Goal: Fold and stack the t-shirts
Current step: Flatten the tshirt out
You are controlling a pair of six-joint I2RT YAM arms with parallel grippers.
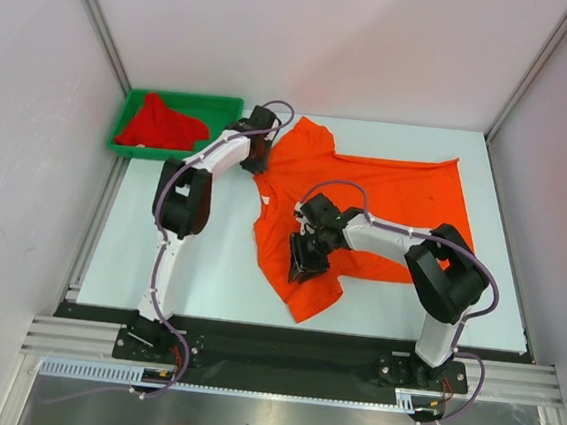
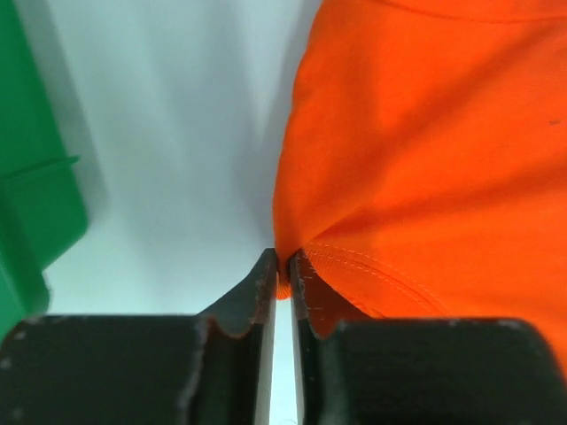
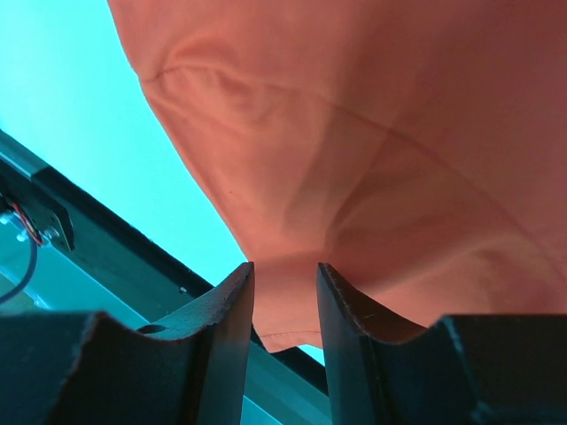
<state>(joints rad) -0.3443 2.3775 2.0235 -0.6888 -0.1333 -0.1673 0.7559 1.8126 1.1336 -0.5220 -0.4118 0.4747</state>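
Left gripper (image 2: 283,268): jaws all but together, nipping a small fold of stitched edge on the orange t-shirt (image 2: 425,159).
Green tray (image 2: 31,212): off to the left of the left fingertips, apart from them, with bare table (image 2: 177,133) between.
Red t-shirt (image 1: 157,123): bunched and unfolded in the tray, nearer the left arm and touched by neither gripper.
Orange t-shirt from the left gripper: spreads ahead and to the right of the tips, with only its edge in the pinch.
Right gripper (image 3: 285,279): jaws narrow but parted, with orange cloth filling the gap. Whether they press it or only straddle it, I cannot tell.
Orange t-shirt from the right gripper: rises ahead of and above the tips, with a loose edge hanging just below them.
Key relation: both grippers sit on the shirt's left side, the left at the far end and the right at the near end. The cloth's bulk lies to the right of the line between them, so any lift or fold likely carries that side rightward.
Hidden: from above, each wrist covers its own fingertips. Whether the pinched parts are sleeve or hem is unclear. The shirt lies mostly flat, so its outline is easy to read.
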